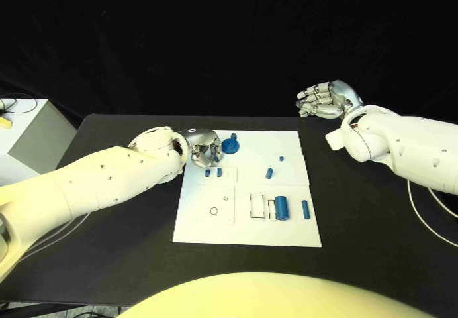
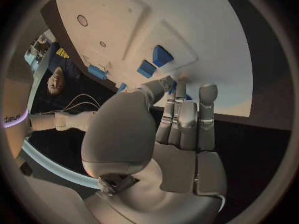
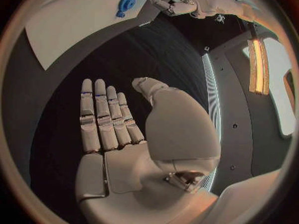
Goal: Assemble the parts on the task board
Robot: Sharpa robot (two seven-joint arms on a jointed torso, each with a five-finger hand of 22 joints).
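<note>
Presently a small blue peg is grasped by the left hand (image 1: 202,147) over the task board (image 1: 291,149)'s far left corner; it should be lowered squarely. The right hand (image 1: 324,99) is released.

Two white, smooth-shelled arms dotted with small dark screws, ending in a silver left hand (image 1: 203,148) and right hand (image 1: 324,99) with segmented metallic fingers (image 3: 99,114).

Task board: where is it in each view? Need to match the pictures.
Head view: task board lies mid-table, between the arms.
Left wrist view: task board spreads beyond the fingertips.
Right wrist view: task board lies past the fingertips, across bare black table.
Shared landmark: left hand, over the board's far left corner; it is beside the blue round part in the right wrist view.
</note>
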